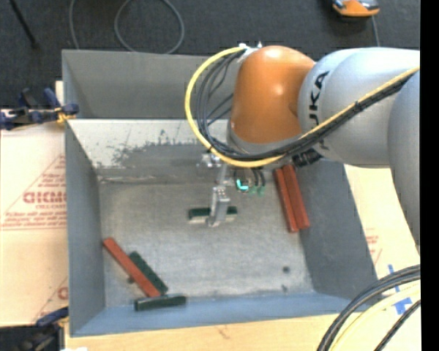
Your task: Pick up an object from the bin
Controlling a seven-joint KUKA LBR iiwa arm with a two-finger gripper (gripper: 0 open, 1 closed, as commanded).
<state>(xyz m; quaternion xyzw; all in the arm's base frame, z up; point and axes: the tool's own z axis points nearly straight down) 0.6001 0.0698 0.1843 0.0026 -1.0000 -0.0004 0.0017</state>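
My gripper (217, 216) reaches down from under the orange wrist cover to the middle of the bin floor. Its metal fingers stand on a small dark green flat piece (200, 213) that pokes out to either side of them. Whether the fingers grip that piece I cannot make out. A red-brown bar (292, 199) leans along the right wall, just right of the gripper.
In the front left corner lie a red-brown stick (130, 266), a dark green bar (148, 270) beside it and another dark green bar (160, 303) along the front wall. The arm covers the back right part of the bin.
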